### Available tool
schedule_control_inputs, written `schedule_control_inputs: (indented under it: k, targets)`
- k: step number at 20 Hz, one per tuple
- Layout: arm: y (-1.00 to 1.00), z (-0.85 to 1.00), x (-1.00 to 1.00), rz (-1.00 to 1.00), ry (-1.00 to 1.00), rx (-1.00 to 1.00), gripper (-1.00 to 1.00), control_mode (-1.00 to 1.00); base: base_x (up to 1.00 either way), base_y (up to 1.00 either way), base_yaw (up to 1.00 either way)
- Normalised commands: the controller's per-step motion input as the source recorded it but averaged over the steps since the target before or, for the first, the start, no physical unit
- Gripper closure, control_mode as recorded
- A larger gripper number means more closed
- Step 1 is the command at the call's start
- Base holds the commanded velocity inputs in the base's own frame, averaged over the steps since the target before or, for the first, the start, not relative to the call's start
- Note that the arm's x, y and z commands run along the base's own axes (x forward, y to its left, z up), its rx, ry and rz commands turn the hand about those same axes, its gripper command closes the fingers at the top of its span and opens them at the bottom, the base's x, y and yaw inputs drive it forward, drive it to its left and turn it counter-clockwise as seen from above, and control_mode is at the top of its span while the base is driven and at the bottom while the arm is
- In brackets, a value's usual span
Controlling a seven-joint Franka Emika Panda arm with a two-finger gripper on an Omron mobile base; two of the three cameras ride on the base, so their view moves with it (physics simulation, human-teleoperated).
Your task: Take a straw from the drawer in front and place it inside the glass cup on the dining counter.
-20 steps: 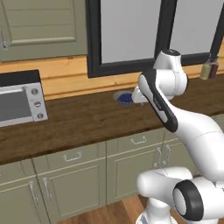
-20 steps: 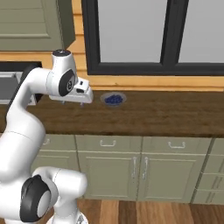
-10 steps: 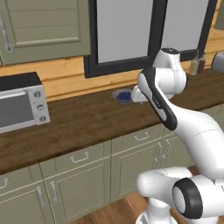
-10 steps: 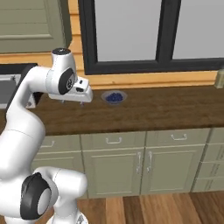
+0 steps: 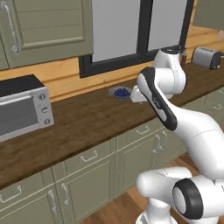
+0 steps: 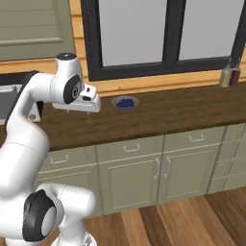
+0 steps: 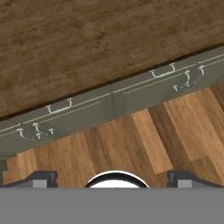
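My gripper (image 5: 139, 94) (image 6: 79, 108) hangs over the floor in front of a wooden worktop (image 6: 168, 113). It is open, its fingertips (image 7: 41, 178) stand wide apart and nothing is between them. Under the worktop runs a row of shut sage-green drawers with small silver handles; one drawer (image 6: 129, 148) (image 5: 92, 156) (image 7: 59, 107) lies just below and right of the hand. Which drawer is meant I cannot tell. The straw, the glass cup and the dining counter are out of view.
A silver microwave (image 5: 22, 109) stands at the left of the worktop. A small bowl of blue things (image 5: 119, 92) (image 6: 125, 102) sits under the window, a toaster (image 5: 205, 57) and bottles (image 6: 229, 77) farther right. Wood floor (image 6: 182, 216) lies before the cabinets.
The whole picture has shifted because the base moved. The toaster has come into view at the right. The arm keeps its pose and the gripper stays open.
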Motion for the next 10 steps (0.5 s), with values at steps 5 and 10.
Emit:
schedule_control_inputs:
  k: [5, 10]
  targets:
    - [0.00, 0.00, 0.00, 0.00, 0.00, 0.00, -1.00, 1.00, 0.23, 0.65, -0.44]
    - [0.00, 0.00, 0.00, 0.00, 0.00, 0.00, -1.00, 1.00, 0.37, 0.63, -0.48]
